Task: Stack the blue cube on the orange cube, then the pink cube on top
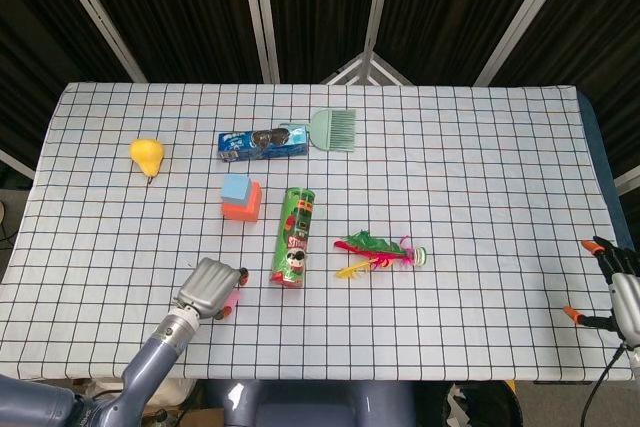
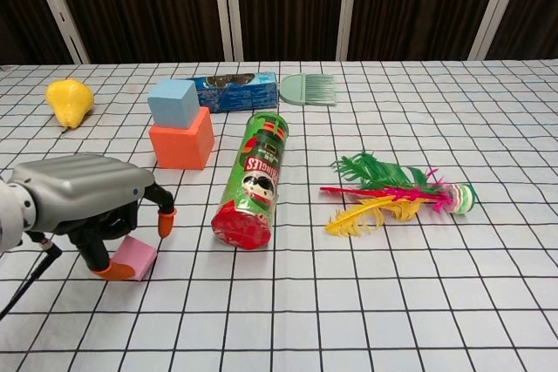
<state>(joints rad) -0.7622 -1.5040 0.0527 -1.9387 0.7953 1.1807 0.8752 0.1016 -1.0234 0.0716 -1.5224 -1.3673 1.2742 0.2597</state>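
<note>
Here the left robot hand point(image 2: 91, 206) arches directly over the pink cube point(image 2: 135, 255), fingers spread around it, not visibly gripping. The blue cube point(image 2: 173, 101) on the orange cube point(image 2: 181, 143) sits just beyond.

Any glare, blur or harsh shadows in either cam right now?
Head view: even lighting, soft shadows, no glare on the checked cloth; everything sharp, backdrop dark. Chest view: the left hand, close to the lens, reads sharp, with mild sheen on its grey shell and a faint shadow over the pink cube; the chip can is sharp, no blown highlights.
</note>
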